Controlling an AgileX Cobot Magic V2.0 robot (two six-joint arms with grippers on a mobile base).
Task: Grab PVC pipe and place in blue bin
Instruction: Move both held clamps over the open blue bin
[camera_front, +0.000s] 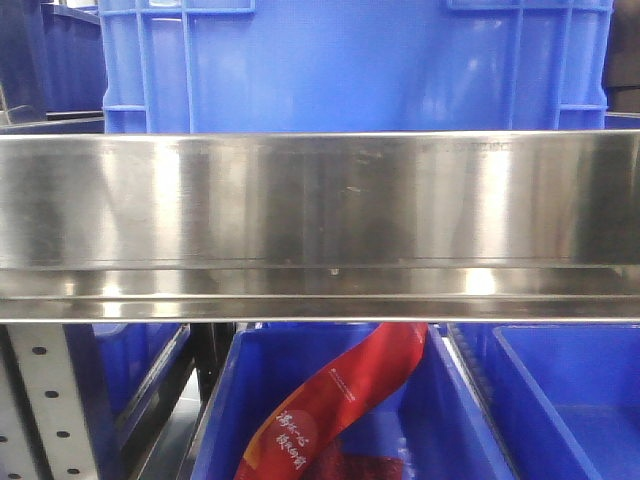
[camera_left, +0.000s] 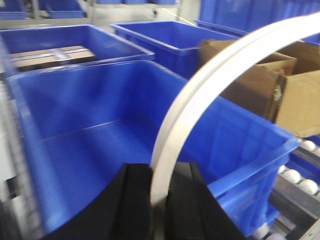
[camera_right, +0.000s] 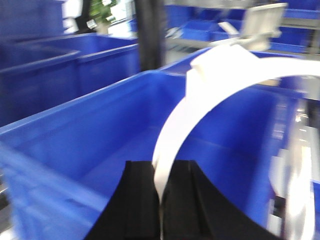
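Both hands have hold of it right now. The left hand (camera_left: 159, 200) is clenched on the white PVC pipe (camera_left: 200, 95), which bows up in a big curve above the open inside of the blue bin (camera_left: 75, 105) and runs off past the bin's far corner. The right hand (camera_right: 160, 200) is grasping the pipe the same way, pinched between its 2 black fingers, also above the bin. A cardboard box (camera_left: 265, 85) sits just behind the bin. The front camera mostly shows a steel shelf rail (camera_front: 320, 210) and a red banner (camera_front: 340, 400); I can't tell where those sit relative to the bin.
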